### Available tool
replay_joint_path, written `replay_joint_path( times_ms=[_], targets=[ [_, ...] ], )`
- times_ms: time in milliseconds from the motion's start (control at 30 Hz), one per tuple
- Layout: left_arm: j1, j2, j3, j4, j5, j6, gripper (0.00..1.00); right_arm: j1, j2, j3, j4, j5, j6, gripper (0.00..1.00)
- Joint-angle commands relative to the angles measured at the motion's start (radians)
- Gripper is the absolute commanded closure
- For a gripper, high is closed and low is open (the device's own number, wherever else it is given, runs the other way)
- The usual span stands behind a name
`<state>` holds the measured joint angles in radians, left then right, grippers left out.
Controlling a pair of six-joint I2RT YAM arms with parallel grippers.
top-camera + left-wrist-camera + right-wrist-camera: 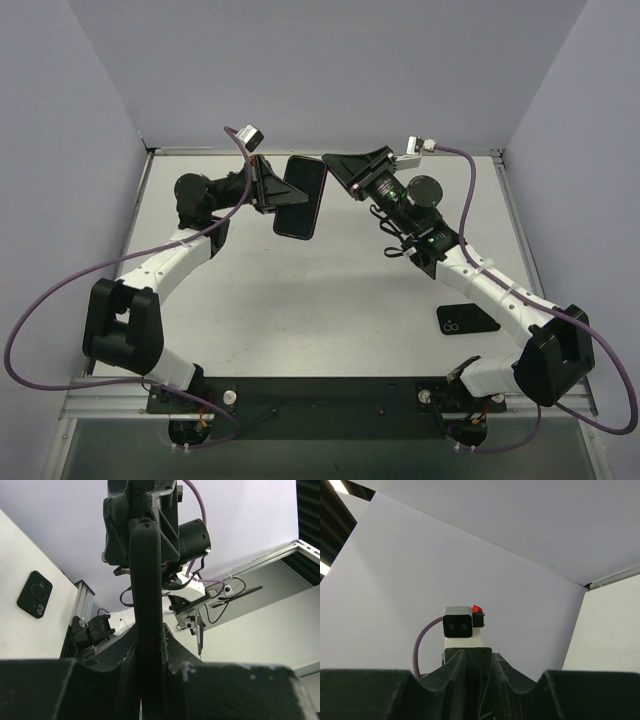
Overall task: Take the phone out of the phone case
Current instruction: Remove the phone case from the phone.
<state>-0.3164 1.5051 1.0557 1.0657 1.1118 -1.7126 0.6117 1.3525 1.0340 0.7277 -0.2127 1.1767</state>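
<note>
The black phone (301,196) is held above the table, screen up in the top view. My left gripper (270,190) is shut on its left long edge. In the left wrist view the phone (145,595) stands edge-on between my fingers (180,660). My right gripper (333,163) is at the phone's far right corner, jaws just opening, not gripping it. In the right wrist view a dark slab (474,682) shows beyond the narrow gap. A flat black case (467,319) with two round camera holes lies on the table at the right, also in the left wrist view (34,594).
The white table (330,310) is walled at the back and sides by grey panels. Purple cables (40,300) loop off both arms. My right forearm (480,280) passes just above the case. The left wrist camera (458,621) faces my right wrist camera.
</note>
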Motion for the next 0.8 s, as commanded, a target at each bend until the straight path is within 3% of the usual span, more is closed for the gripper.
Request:
replay_joint_path(
  times_ms=[0, 333, 767],
  targets=[
    [-0.035, -0.046, 0.135, 0.342, -0.277, -0.018, 1.0, 0.106, 0.142, -0.126, -0.364, -0.392, -0.075, 0.78],
    [-0.01, -0.082, 0.156, 0.343, -0.288, -0.019, 1.0, 0.1, 0.203, -0.169, -0.263, -0.415, 0.041, 0.73],
    [0.013, -0.052, 0.119, 0.278, -0.26, 0.019, 1.0, 0.117, 0.215, -0.06, -0.378, -0.62, -0.127, 0.68]
  ],
)
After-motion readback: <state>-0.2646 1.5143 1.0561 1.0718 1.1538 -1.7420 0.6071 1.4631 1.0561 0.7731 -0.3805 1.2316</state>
